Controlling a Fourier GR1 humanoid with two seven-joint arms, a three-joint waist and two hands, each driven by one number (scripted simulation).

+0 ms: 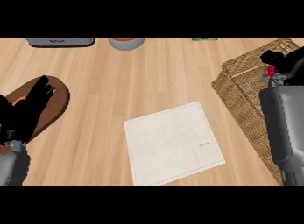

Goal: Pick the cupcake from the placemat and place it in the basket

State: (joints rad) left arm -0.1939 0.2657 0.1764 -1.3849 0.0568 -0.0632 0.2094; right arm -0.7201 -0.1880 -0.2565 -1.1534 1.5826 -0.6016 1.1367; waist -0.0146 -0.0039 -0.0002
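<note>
The right hand hangs at two o'clock over the wicker basket, fingers curled round the cupcake; only a pink and teal bit of it shows. The white placemat lies near the centre, toward six o'clock. The left hand rests at nine o'clock, fingers straight, over a brown board.

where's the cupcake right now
Head view, far right: the cupcake is in the right hand, only a pink bit showing, over the wicker basket and off the white placemat.
</note>
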